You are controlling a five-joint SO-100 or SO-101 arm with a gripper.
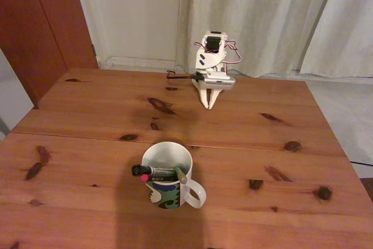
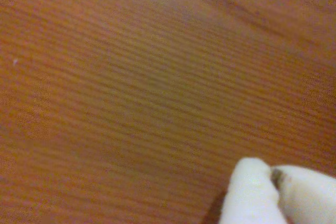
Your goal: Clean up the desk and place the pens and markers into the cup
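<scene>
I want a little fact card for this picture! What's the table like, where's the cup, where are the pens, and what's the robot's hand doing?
table: reddish-brown wooden desk with dark knots
cup: white mug with a green and blue pattern, near the front of the fixed view, handle toward the right
pens: in the cup, a black pen with a red end and a thin green pen
robot hand: hand at the far side of the desk, pointing down, fingers together, holding nothing

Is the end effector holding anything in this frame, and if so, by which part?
Nothing is held. The end effector is shut and empty, tips down on the far desk; the pens are in the cup.
</scene>
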